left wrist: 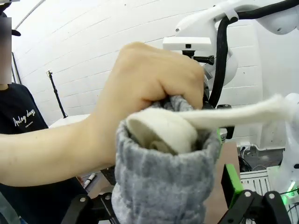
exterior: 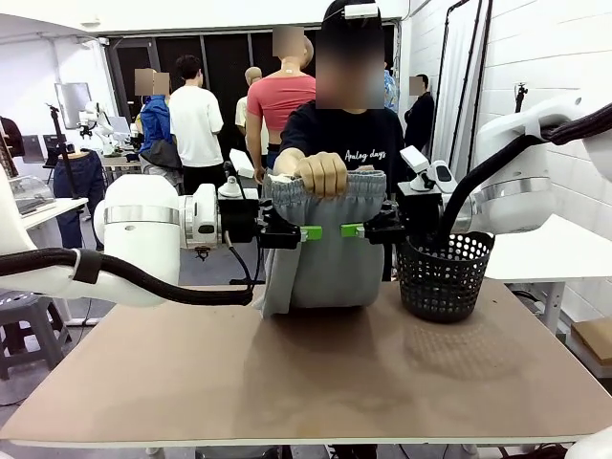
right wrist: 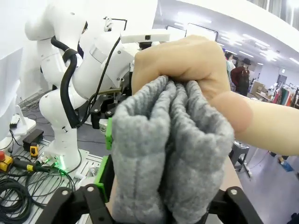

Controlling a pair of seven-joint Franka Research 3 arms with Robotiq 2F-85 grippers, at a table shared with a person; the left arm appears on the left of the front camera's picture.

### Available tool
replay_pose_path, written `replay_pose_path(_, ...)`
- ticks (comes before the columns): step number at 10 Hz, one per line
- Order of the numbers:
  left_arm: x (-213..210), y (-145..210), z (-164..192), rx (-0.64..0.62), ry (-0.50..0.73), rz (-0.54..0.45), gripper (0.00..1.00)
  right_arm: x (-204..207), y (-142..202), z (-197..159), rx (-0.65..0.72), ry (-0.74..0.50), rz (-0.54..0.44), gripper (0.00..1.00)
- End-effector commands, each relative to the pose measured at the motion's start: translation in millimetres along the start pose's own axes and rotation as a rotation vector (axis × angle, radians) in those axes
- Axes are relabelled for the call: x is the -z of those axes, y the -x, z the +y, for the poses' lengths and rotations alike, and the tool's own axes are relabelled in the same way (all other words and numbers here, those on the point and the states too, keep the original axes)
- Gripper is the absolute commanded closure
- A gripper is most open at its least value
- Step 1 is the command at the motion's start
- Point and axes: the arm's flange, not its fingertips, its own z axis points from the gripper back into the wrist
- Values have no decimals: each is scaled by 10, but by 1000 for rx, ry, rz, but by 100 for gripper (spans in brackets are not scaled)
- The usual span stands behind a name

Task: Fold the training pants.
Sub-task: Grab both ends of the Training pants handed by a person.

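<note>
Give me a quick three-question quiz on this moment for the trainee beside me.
1. Short answer: which part of the training pants does the person's hand grip?
2. True or false: the pants lie flat on the table.
3. Multiple choice: what stands on the table at the robot's right? A a black mesh basket; B a cardboard box; C a folded towel.
Key: 1 the bunched waistband; 2 false, they hang from the hand between the left gripper and the right gripper; 3 A.
</note>
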Motion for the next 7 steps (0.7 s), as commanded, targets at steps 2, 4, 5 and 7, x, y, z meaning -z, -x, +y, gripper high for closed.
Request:
replay_pose_path(2,-81,59,59,-34,23,18,60,43,-32,-48,49,29,-15,90)
replay_pose_path(4,-101,94,90,-58,27,18,99,37,-54,-30,64,33,-3,100)
replay_pose_path(5,-125,91,93,-53,33,1,100,27,-39,-40,74,39,7,100)
replay_pose_path(7,-169,83,105,-55,54,-19,100,16,-4,-80,106,46,29,100)
